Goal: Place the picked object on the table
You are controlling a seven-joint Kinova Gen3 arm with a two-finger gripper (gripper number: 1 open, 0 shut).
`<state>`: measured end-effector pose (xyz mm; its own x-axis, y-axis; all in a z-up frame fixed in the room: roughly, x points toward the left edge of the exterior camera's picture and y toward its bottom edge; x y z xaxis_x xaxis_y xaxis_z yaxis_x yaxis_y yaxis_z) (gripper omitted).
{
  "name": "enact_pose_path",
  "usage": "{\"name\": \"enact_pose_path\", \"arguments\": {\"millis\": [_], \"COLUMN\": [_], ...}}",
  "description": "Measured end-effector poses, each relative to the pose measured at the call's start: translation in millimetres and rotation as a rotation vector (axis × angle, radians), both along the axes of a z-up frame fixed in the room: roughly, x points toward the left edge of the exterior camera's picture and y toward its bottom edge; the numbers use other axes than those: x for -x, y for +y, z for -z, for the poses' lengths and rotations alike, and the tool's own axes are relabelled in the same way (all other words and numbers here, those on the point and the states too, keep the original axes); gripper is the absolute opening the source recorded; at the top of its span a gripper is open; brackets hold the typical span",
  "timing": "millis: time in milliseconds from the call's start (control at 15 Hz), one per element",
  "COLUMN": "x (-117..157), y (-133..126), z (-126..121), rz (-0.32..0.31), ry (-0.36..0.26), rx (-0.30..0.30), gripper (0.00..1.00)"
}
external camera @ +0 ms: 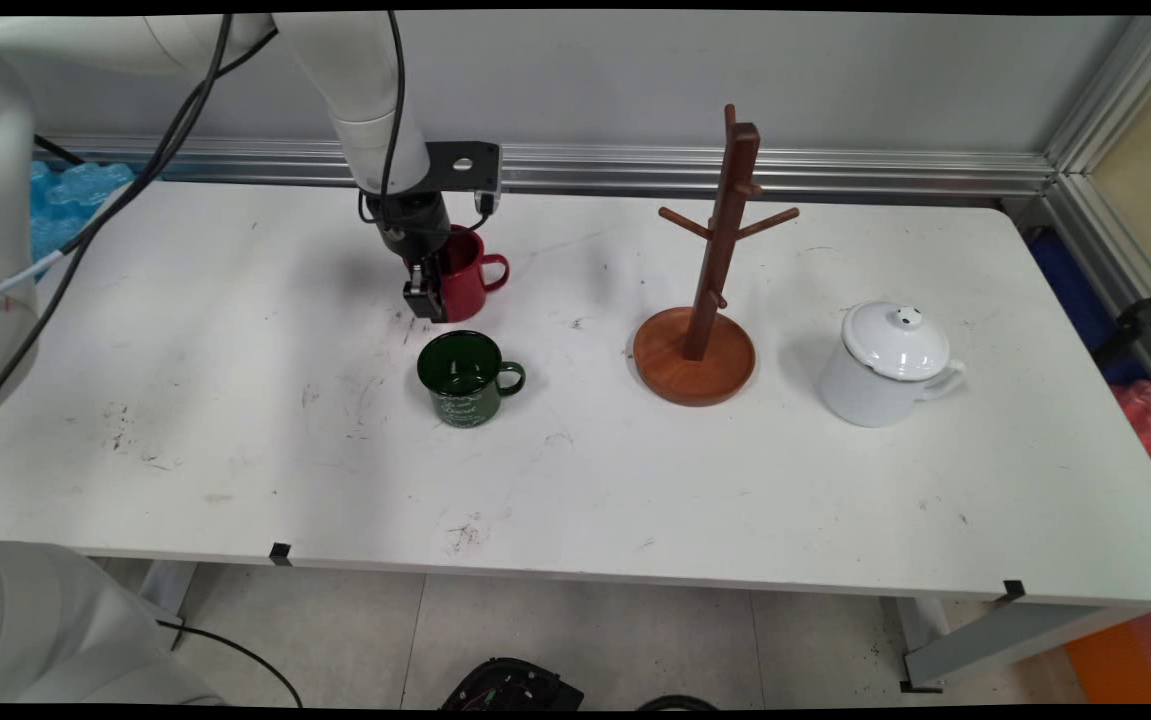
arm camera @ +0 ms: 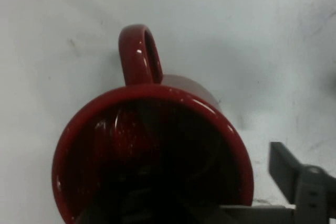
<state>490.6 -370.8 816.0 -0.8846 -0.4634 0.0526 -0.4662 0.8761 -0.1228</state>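
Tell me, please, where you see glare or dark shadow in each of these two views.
Main view: soft shadows lie left of the mug tree and the white pot. Hand view: small glints sit on the red mug rim and handle; its inside is dark, hiding one finger of the gripper.

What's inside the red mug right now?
One finger of the gripper appears to reach down inside the red mug, the other outside its wall. The hand view shows a dark interior; its bottom is too shadowed to tell.
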Motion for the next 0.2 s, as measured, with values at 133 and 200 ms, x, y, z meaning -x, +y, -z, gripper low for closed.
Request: {"name": "enact_pose_path", "arguments": {"millis": [133,200], "x": [1.0,1.7], "y": [1.1,2.2], "z": [-3.7,-6.6], "rz": [0.015,0.023], "ry": [0.002,0.004], "rx": [0.007,0.011], "gripper": [1.0,1.0]}}
